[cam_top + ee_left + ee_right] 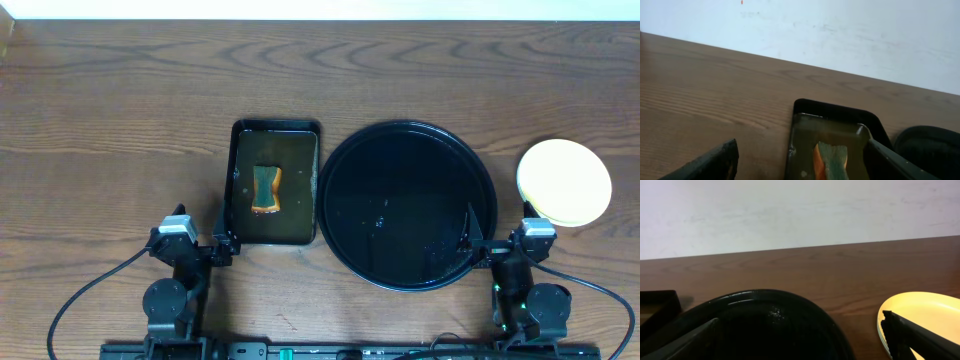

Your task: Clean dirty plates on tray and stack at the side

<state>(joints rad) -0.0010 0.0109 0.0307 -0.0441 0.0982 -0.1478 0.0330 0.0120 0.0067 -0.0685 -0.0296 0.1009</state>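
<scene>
I am sitting at a lab-style test bench: wood-grain table (110, 90), plain white wall (840, 35) behind it, black cables (100, 280) trailing across it.

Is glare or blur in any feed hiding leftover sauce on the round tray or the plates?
Overhead: sharp, but the tray is glossy with small bright glints low down, and the top plate is washed out. Right wrist: tray interior nearly black, detail lost. Left wrist: tool fingers blurred, sponge readable.

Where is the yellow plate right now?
In the overhead view the yellow plate sits on the table at the far right, just outside the round black tray, near its right rim.
</scene>
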